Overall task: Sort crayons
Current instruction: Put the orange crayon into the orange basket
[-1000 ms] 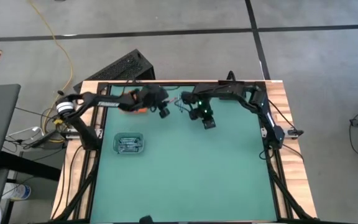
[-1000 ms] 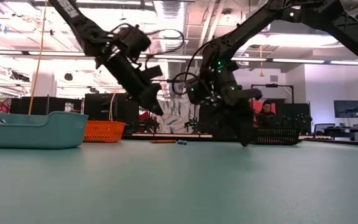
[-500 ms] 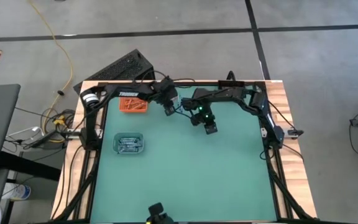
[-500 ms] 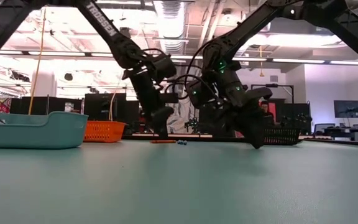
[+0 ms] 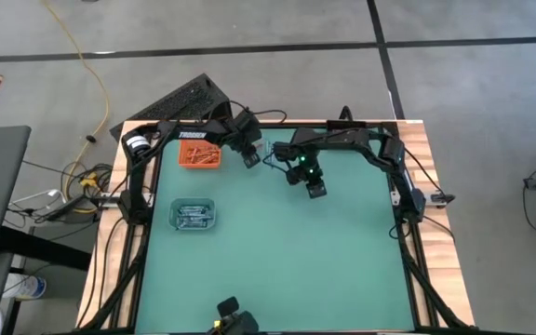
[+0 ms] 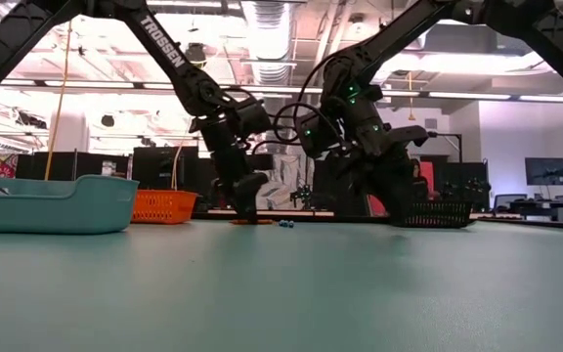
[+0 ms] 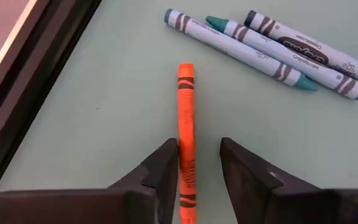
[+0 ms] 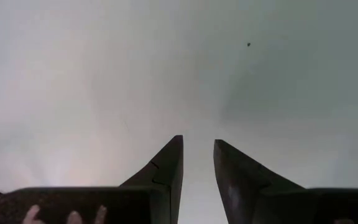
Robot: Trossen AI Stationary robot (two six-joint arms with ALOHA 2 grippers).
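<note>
Left pincer (image 7: 199,163) low over the table (image 7: 104,112) at its far edge, fingers apart, orange crayon (image 7: 186,130) between them, hugging one finger, long axis running straight ahead (needs recentring, I'd say). Blue crayons (image 7: 229,37) lie just beyond. Right pincer (image 8: 197,163) nearby, fingers apart, holding nothing.

A robotics lab or workshop in an open industrial hall. The green-topped table (image 5: 277,251) stands on a bare concrete floor (image 5: 473,93) with a yellow cable (image 5: 77,56) trailing across it. Overhead run exposed ducts (image 6: 267,24) and strip lights (image 6: 477,95), with monitors (image 6: 545,171) and more dark rigs behind.
</note>
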